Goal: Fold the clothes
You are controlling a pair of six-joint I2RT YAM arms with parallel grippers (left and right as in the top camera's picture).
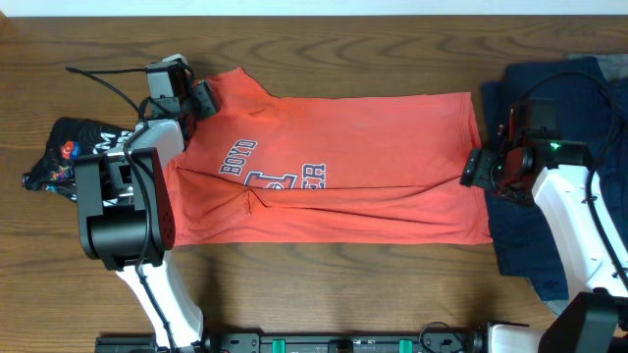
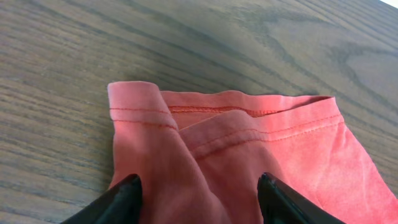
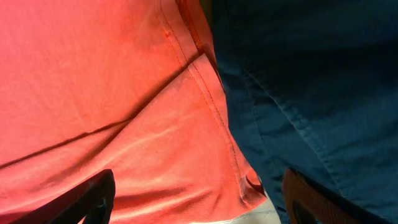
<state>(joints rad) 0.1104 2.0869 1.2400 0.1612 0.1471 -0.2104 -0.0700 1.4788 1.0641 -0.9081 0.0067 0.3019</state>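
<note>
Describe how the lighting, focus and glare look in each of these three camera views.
Overhead: even and sharp, with only soft shadows along the folds of the T-shirt. Left wrist: the hem stitching is crisp, and the table washes out to glare at the far top right corner. Right wrist: very close and slightly soft, the red is heavily saturated and the navy garment is dim.

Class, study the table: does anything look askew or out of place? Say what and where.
The coral-red T-shirt is puckered beside its lettering, which a fold half hides, and its hem abuts the navy garments at right. A small black shirt lies crumpled at left.
</note>
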